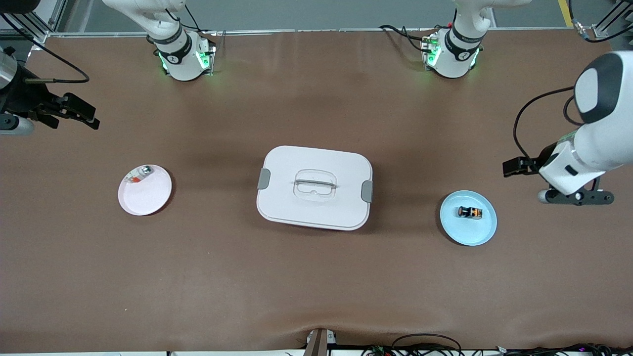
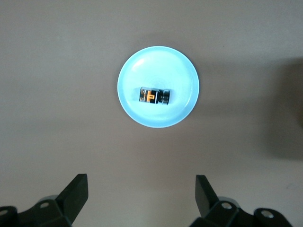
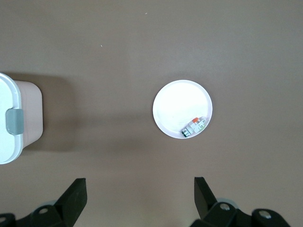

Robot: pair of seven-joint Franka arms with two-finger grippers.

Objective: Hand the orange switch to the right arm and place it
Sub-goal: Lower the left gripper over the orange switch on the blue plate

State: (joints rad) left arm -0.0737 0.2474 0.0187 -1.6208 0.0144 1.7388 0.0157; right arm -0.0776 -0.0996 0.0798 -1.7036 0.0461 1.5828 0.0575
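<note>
Orange switch lies on its side in the blue plate toward the left arm's end of the surface — left end effector and right end effector both spread wide, apparently holding nothing, each up over bare surface.

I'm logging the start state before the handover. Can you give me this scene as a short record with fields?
orange switch: lying on its side on the blue plate, toward the left arm's end of the table
left hand: open, empty, up in the air beside the blue plate
right hand: open, empty, waiting at the right arm's end
pink plate: holds a small clear-and-silver piece at its rim
lidded white box: mid-table, between the plates, closed
transfer: not yet begun
</note>
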